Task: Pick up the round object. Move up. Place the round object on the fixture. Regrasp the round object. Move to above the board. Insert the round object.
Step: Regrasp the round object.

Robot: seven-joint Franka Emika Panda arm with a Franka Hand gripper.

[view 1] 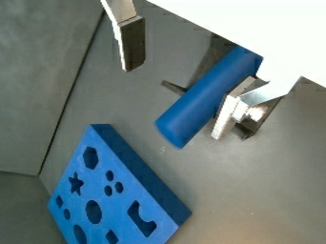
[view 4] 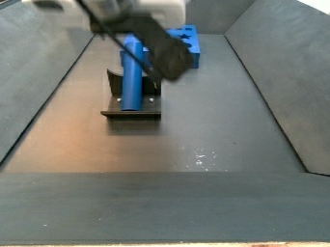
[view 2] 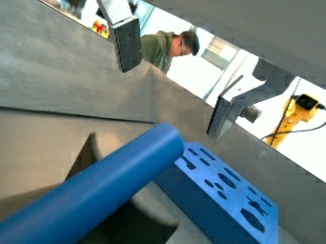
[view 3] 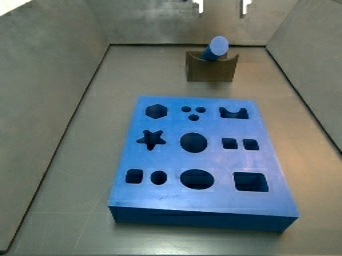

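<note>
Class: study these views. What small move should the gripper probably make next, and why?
Probably lower and close on the round object. It rests in the fixture, away from the board. The gripper is open above it, its fingers apart on either side and not touching.

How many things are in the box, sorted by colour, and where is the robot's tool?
Blue: 2, the board and the round object.
Olive-brown: 1, the fixture, with the round object resting on it.
Total: 3.
The tool hangs open above the round object, not touching it.
</note>
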